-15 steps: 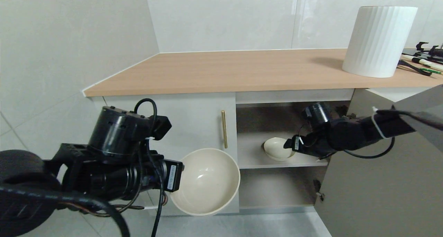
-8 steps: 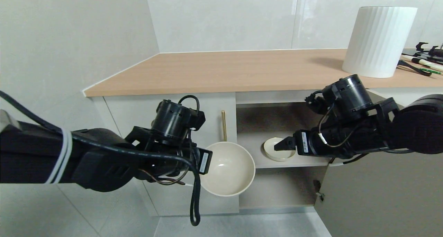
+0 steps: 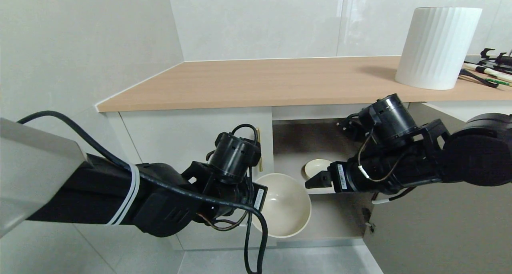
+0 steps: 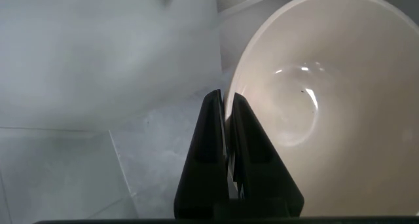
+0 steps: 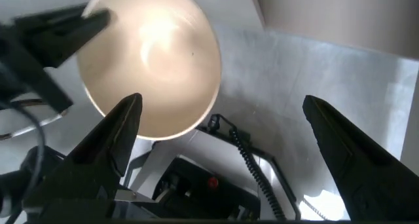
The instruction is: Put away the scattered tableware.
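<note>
Half done, I judge: inside the open cabinet [image 3: 308,136] the small bowl [image 3: 316,168] sits on the shelf [image 3: 286,166], while the big bowl [image 3: 286,210] hangs before the lower opening, not yet stowed. My left gripper [image 3: 259,200] pinches the big bowl's near rim, one finger inside, one outside; my right gripper [image 3: 314,183] hangs spread and empty just beside it

Two cream bowls showing, large bowl [image 3: 285,210] sitting in left jaws, small bowl [image 3: 316,167] lying beyond right jaws, one ribbed canister [image 3: 438,46] standing
</note>
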